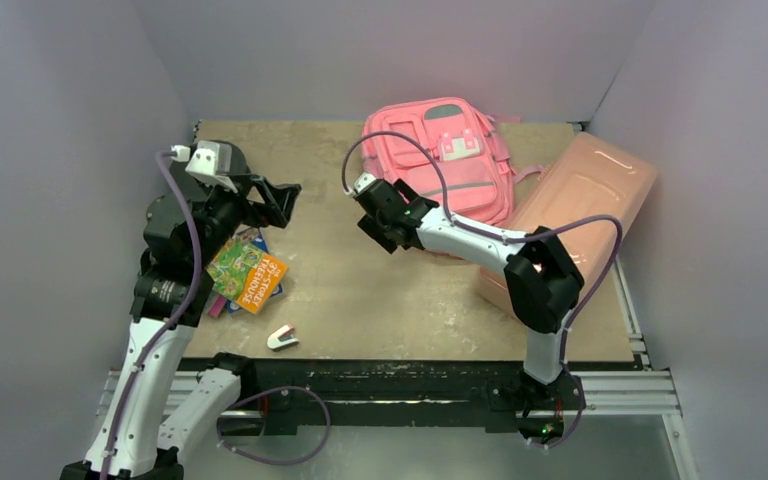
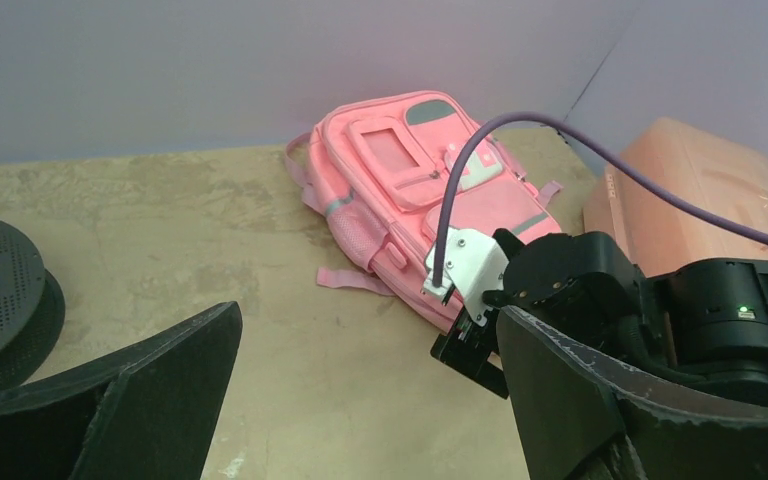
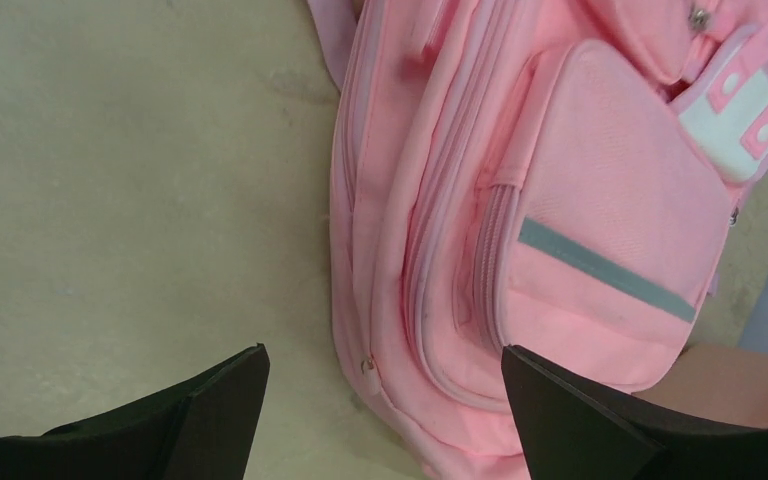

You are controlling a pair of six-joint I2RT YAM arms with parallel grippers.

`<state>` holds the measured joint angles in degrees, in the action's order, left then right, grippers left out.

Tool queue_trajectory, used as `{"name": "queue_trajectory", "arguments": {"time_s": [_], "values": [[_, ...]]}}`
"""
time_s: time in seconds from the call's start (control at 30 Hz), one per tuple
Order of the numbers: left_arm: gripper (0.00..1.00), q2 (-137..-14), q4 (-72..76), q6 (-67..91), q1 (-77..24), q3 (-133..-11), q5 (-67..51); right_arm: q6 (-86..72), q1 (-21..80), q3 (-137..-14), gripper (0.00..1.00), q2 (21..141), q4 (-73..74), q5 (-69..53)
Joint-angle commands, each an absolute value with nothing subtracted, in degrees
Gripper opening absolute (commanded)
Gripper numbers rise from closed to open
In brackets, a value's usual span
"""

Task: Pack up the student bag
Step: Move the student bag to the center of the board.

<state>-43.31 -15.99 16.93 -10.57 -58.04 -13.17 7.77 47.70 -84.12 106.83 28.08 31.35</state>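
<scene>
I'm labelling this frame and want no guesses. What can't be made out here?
Top view: whatever lies under the book is covered by it and the left arm.
Top view: the white object is too small to identify.
Top view: the near end of the box is hidden by the right arm.
Right wrist view: part of the bag is cut off by the frame.

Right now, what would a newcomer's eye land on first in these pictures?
The pink backpack lies at the far middle of the table, with a salmon-pink plastic box beside it on the right. The right gripper hangs open over the backpack's edge. A bright orange-and-green book lies near the left side, close to the open left gripper.
</scene>
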Motion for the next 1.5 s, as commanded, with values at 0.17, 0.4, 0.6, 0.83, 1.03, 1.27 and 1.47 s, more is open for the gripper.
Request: {"name": "queue_trajectory", "arguments": {"time_s": [0.17, 0.4, 0.6, 0.83, 1.03, 1.27, 1.47], "values": [[1.00, -44.8, -14.2, 18.5, -10.7, -58.0, -15.6, 9.8, 47.2, -81.7, 0.92, 109.0, 29.3, 38.5], [1.00, -46.0, -14.2, 18.5, -12.7, -57.9, -15.1, 4.5, 46.4, -78.4, 0.88, 111.2, 29.7, 42.4], [1.00, -48.1, -14.7, 19.2, -12.9, -58.2, -15.3, 4.0, 46.5, -73.6, 0.61, 110.1, 22.9, 43.9], [1.00, -47.6, -16.3, 18.0, -13.0, -58.5, -11.5, 4.4, 49.8, -78.6, 0.05, 111.4, 19.3, 41.3], [1.00, -47.0, -18.4, 16.6, -13.0, -59.1, -6.1, -7.7, 54.1, -87.4, 0.00, 109.9, 17.0, 17.3], [1.00, -47.1, -19.2, 15.6, -13.0, -59.1, -2.7, -12.2, 54.5, -94.5, 0.00, 111.9, 13.5, -2.4], [1.00, -50.2, -21.2, 17.6, -13.0, -60.6, -4.1, -14.5, 53.0, -83.8, 0.59, 100.5, 14.4, 4.2]]}}
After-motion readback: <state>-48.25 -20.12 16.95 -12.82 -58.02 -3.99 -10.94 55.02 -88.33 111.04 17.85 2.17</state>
